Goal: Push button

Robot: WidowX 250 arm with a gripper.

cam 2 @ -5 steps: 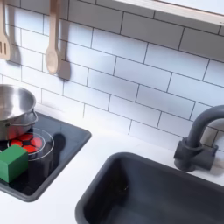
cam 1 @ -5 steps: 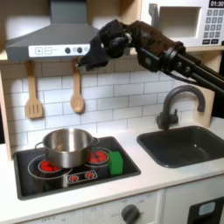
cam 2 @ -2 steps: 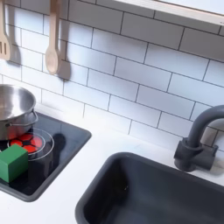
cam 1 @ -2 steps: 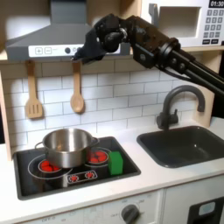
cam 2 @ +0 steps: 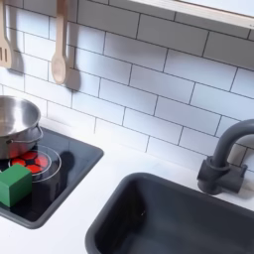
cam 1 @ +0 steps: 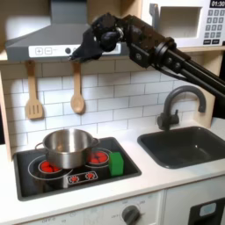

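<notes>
High at the hood (cam 1: 48, 39) front, the gripper (cam 1: 81, 54), whose jaw state I cannot tell, hovers just right of the buttons (cam 1: 53, 50); next it should press leftward onto one.

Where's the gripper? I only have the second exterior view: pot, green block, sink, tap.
Observer: In the first exterior view the gripper is up at the front panel of the range hood, above the stove.
Operator: On the buttons?
Observer: Its tip sits near the panel's middle in the first exterior view; the small buttons lie just to its left. I cannot tell if it is touching.
Operator: Open or shut?
Observer: Cannot tell, the fingers are too dark and blurred.
Operator: Anything under the arm?
Observer: The wooden spoon hangs on the wall right below the gripper, with a spatula further left.
</notes>
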